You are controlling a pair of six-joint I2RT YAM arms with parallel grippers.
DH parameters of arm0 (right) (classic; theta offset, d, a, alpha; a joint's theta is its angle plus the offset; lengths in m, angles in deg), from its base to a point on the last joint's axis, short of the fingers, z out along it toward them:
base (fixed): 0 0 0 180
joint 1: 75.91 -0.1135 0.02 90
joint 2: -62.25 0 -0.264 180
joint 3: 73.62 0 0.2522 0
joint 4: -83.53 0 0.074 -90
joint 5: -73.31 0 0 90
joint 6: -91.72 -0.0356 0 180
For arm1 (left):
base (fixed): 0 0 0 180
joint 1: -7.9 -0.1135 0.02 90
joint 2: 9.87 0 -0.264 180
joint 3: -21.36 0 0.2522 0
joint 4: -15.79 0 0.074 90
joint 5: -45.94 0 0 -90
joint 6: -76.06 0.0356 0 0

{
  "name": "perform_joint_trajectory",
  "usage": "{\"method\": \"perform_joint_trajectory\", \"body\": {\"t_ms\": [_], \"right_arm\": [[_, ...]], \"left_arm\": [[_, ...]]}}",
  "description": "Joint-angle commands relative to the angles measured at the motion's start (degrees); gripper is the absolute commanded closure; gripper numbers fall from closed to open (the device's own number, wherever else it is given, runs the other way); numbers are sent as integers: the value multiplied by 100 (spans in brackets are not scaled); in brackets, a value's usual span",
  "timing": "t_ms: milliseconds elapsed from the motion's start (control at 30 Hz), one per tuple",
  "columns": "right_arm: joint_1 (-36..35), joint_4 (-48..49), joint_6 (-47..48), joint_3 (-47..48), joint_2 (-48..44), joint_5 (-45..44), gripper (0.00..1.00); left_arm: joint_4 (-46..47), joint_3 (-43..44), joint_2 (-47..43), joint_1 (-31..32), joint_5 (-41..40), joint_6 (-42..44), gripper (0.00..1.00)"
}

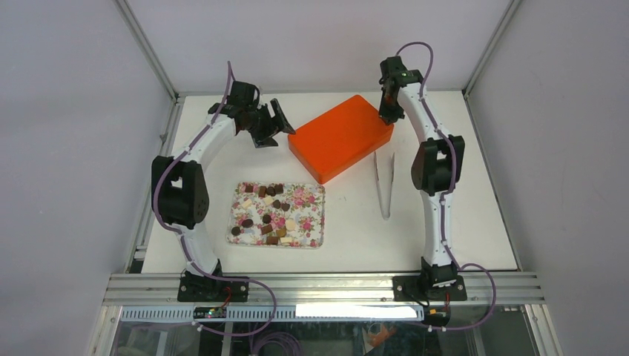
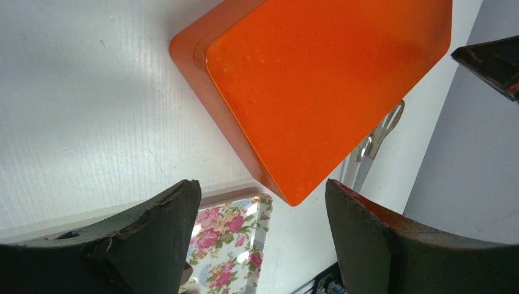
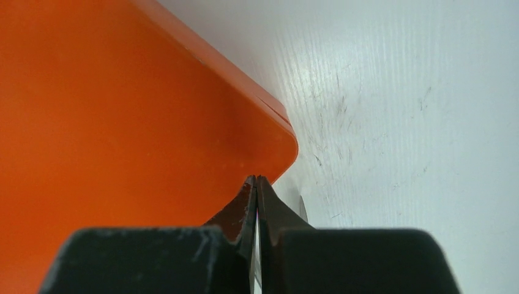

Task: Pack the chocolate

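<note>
Many small dark brown, light brown and cream chocolates lie on a floral tray at the near middle of the table. An orange box with its lid on sits behind the tray; it also shows in the left wrist view and the right wrist view. My left gripper is open and empty, just left of the box. My right gripper is shut and empty at the box's right far corner. In the left wrist view the tray's corner shows between the fingers.
Metal tongs lie on the table right of the box, beside the right arm; their tips show in the left wrist view. Grey walls and metal posts enclose the table on three sides. An aluminium rail runs along the near edge.
</note>
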Motion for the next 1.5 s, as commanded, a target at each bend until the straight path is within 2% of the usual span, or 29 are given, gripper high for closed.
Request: {"method": "perform_joint_trajectory", "body": {"t_ms": [0, 200, 300, 400, 533, 700, 900, 1000, 1033, 1067, 1133, 1167, 1200, 1300, 1467], "right_arm": [[-21, 220, -63, 721, -887, 2, 100], [130, 286, -69, 1039, -641, -150, 100], [236, 392, -177, 652, -373, -51, 100], [258, 686, -189, -165, -105, 42, 100], [265, 117, -306, -95, 365, 48, 100], [257, 721, -337, -556, -940, 140, 100], [251, 860, -214, 30, -2010, 276, 100], [250, 1037, -105, -419, -2645, 520, 99], [250, 1156, -48, -703, -2922, 661, 93], [252, 1281, 19, -1068, -3215, 786, 82], [239, 1494, 115, -1842, -3875, 962, 54], [241, 1567, 145, -2252, -4197, 935, 41], [240, 1605, 163, -2618, -4572, 838, 34], [241, 1627, 177, -3916, -5752, 423, 22], [250, 1496, -130, -5645, -7251, -153, 16]], "left_arm": [[169, -12, -453, 39, 11, 90, 23], [184, -112, -562, 39, -35, 79, 22], [187, -171, -614, 39, -59, 103, 22], [187, -240, -646, 39, -102, 115, 22], [181, -315, -666, 39, -27, 99, 22], [179, -381, -730, 39, -22, 101, 22], [182, -336, -858, 39, -35, 45, 22], [174, -327, -1108, 39, -60, 87, 21], [171, -334, -1225, 39, -85, 133, 20], [164, -348, -1426, 39, -128, 193, 18], [106, -412, -1785, 39, -329, 366, 13], [64, -466, -2000, 39, -451, 461, 7], [1, -542, -2187, 39, -630, 548, 3], [-350, -689, -2744, 30, -1459, 710, 1], [-1052, -1032, -3574, 30, -2566, 796, 1]]}}
